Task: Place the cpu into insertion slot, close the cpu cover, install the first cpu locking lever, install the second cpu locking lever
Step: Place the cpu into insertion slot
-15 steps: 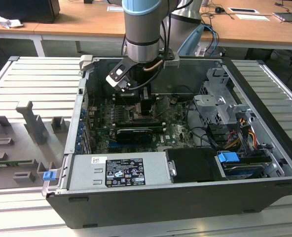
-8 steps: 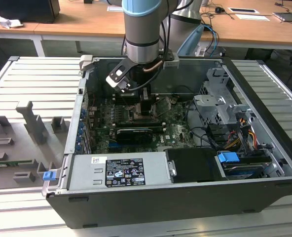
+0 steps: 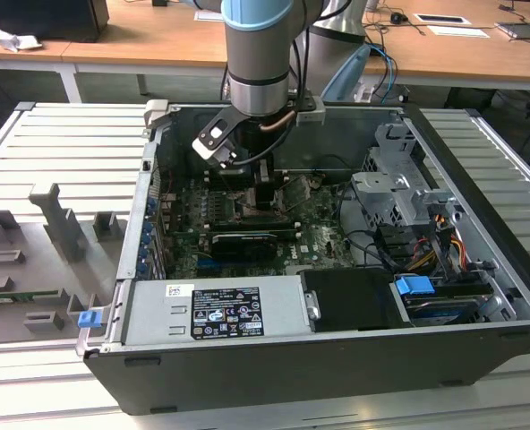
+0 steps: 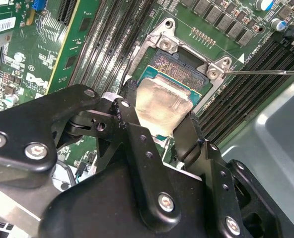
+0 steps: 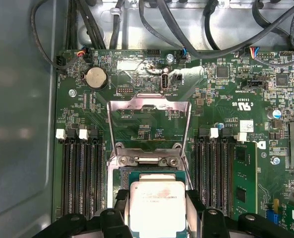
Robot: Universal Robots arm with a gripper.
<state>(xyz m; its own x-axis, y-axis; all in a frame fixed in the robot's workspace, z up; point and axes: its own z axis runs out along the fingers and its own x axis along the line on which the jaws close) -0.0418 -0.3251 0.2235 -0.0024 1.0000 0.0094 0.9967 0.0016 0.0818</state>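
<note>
Black fingers (image 4: 132, 130) of the gripper (image 4: 158, 115) are clamped on two opposite edges of the chip (image 4: 163, 99), which hangs close over the socket (image 4: 181, 69); whether it touches yet I cannot tell. In the first wrist view the cover (image 5: 152, 102) stands swung open just beyond the fingertips, past the socket's far edge. Placing the chip looks to be the step in hand, and it calls for the chip to sit level and square with the socket's rim before the grip lets go.
</note>
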